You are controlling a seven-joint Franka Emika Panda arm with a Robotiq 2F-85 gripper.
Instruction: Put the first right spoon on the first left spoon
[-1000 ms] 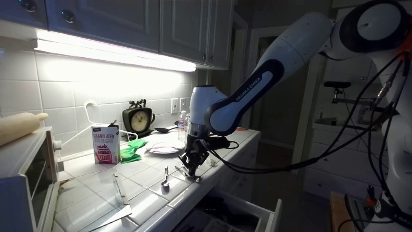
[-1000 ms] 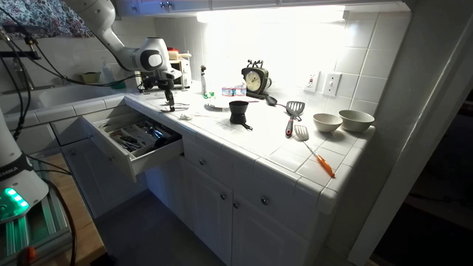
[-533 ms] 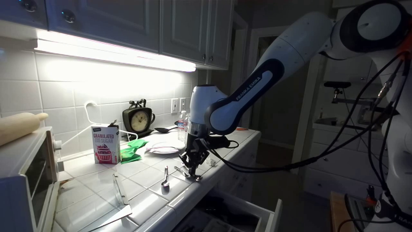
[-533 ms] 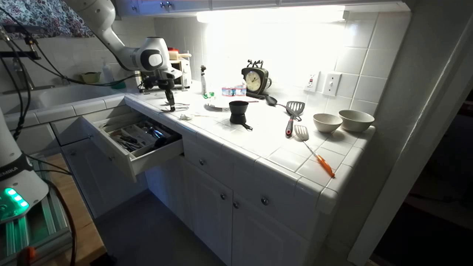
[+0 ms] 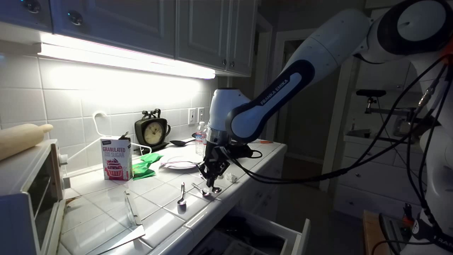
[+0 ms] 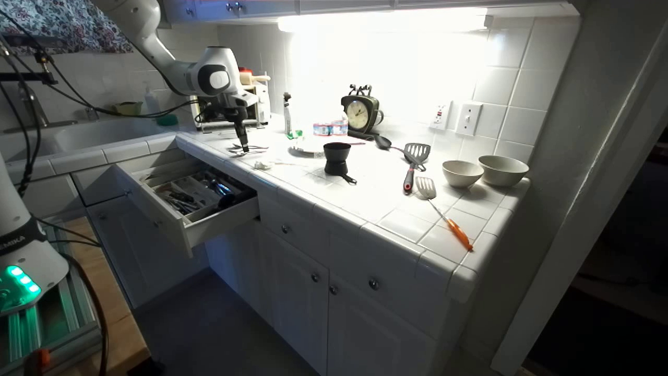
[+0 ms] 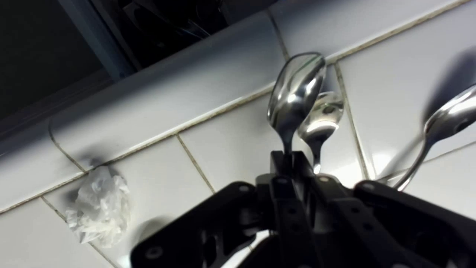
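Observation:
My gripper (image 5: 210,185) is shut on the neck of a shiny metal spoon, the right spoon (image 5: 216,190). It holds this spoon a little above the tiled counter. In the wrist view the fingertips (image 7: 288,158) pinch it and its bowl (image 7: 297,91) points away from them. Its handle is hidden by the gripper. The middle spoon (image 5: 205,193) lies just beside and below it, partly overlapped in the wrist view (image 7: 321,119). The left spoon (image 5: 182,202) lies farther left on the counter and is cut by the edge in the wrist view (image 7: 452,115). The gripper also shows small in an exterior view (image 6: 246,150).
An open drawer (image 6: 219,230) sticks out below the counter's front edge. A crumpled clear wrapper (image 7: 102,206) lies beside the gripper. A plate stack (image 5: 181,163), a sugar box (image 5: 116,159), a green bag (image 5: 143,170) and a metal stand (image 5: 131,209) are on the counter.
The gripper has risen a little from the counter, lifting the right spoon with it. The middle spoon's bowl now shows more clearly. The left spoon has not moved.

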